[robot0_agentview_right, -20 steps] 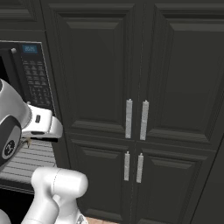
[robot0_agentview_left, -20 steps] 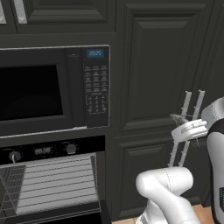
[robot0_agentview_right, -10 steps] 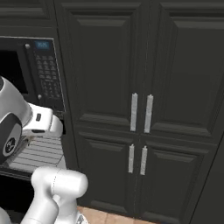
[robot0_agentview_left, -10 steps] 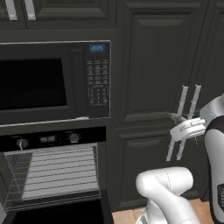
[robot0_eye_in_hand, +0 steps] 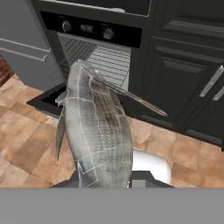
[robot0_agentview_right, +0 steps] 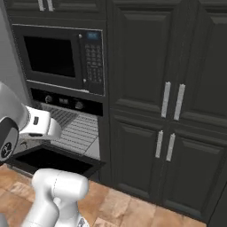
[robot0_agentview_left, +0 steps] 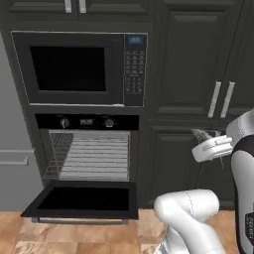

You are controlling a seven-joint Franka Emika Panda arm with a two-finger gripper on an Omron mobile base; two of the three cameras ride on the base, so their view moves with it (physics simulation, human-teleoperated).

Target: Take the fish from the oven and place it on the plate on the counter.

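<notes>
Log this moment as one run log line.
stage: carrying | held: fish, jaws shut on it | oven: door down, racks bare | plate: not in view | next: likely drive to counter

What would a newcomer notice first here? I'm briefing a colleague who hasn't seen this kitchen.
First, the grey fish, big in the hand view, held in the robot's jaws above the tiled floor, clear of the oven. Next, the oven at lower left in the left base view, its door dropped open and its light racks bare, below the black microwave. Dark cabinets fill the wall to the right.
</notes>
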